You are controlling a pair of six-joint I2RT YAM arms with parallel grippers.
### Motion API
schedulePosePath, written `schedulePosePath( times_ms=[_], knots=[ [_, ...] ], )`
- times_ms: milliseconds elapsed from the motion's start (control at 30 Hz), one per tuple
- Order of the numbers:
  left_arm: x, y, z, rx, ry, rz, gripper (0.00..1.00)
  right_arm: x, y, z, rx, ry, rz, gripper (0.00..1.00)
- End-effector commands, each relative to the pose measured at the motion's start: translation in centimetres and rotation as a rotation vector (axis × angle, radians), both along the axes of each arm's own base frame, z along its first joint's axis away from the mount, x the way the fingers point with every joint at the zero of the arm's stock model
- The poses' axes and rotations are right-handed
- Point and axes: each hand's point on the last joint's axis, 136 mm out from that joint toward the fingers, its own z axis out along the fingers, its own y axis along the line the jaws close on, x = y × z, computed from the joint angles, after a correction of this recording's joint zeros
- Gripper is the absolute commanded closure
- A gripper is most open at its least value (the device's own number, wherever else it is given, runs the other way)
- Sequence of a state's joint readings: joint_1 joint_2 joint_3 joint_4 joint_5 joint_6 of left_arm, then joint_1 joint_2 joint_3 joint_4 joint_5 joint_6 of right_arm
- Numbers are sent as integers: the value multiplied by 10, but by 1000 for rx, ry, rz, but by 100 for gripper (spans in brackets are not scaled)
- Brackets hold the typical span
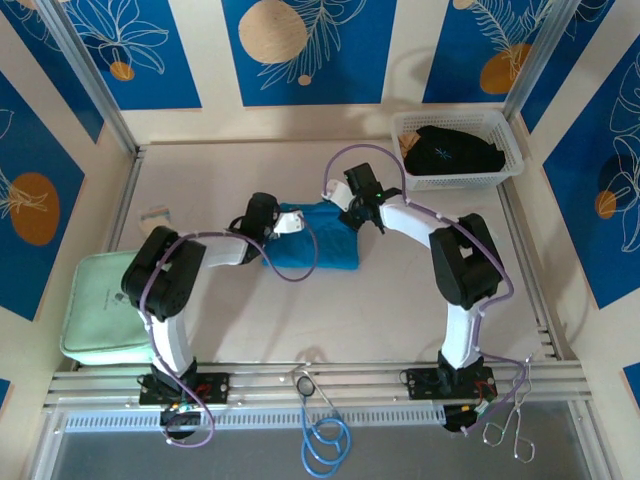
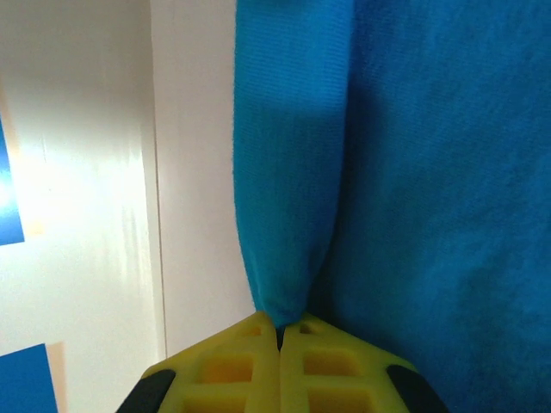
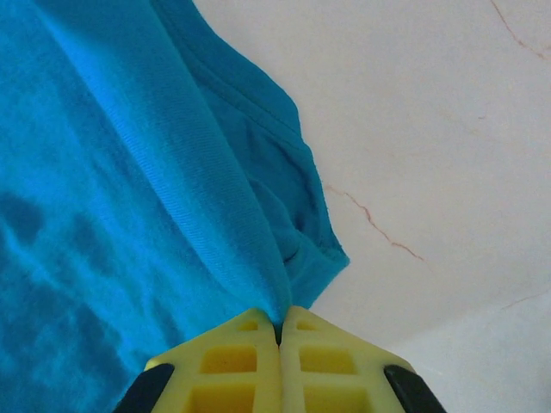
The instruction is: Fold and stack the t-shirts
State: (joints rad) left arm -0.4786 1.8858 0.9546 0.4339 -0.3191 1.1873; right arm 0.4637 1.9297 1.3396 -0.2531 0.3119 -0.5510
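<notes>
Coiled blue cable (image 1: 325,447) lies at 6 o'clock on the near rail, between the two arm bases, with a metal scissor-handled tool (image 1: 510,428) at about 5 o'clock just past the right base.

Next out, the pad (image 1: 100,305) sits flat at 8 o'clock on the table (image 1: 400,310), partly under the left arm's elbow.

At the table's centre the teal shirt (image 1: 315,245) lies bunched into a rough rectangle. The left gripper (image 1: 285,222) is on its 10 o'clock corner and the right gripper (image 1: 347,198) on its 1 o'clock corner, the arms reaching in from either side.

From the left wrist, the left gripper (image 2: 278,331) has its yellow pads pressed together on a narrow ridge of the teal shirt (image 2: 430,215), which rises toward 12 o'clock from the tips.

From the right wrist, the right gripper (image 3: 280,323) likewise has its pads closed on a pinched fold of the teal shirt (image 3: 103,215); the hem corner hangs at 1 o'clock of the tips over bare table (image 3: 430,129).

Farthest, at 1 o'clock, the basket (image 1: 508,140) holds the black shirt (image 1: 450,152), crumpled, its small pale mark facing up.
</notes>
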Motion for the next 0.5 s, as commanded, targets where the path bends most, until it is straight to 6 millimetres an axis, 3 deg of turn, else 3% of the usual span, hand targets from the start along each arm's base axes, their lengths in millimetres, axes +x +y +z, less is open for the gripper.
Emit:
schedulePosePath(
  times_ms=[0, 67, 167, 233, 300, 333, 467],
  knots=[
    [19, 18, 5, -14, -104, 93, 100, 21, -11, 0, 30, -41, -104, 78],
    [23, 20, 7, -28, -133, 121, 95, 27, -9, 2, 81, -54, -134, 64],
    [26, 20, 15, -58, -161, 140, 58, 34, -8, 13, 180, -61, -184, 52],
    [27, 21, 24, -72, -176, 148, 28, 37, -7, 26, 247, -56, -209, 50],
    [30, 21, 39, -97, -208, 165, 8, 37, -4, 44, 321, -58, -218, 49],
    [31, 22, 48, -112, -221, 176, 2, 36, -3, 53, 352, -62, -221, 49],
    [31, 29, 106, -231, -279, 259, 1, 27, -11, 105, 493, -90, -311, 45]
  ],
)
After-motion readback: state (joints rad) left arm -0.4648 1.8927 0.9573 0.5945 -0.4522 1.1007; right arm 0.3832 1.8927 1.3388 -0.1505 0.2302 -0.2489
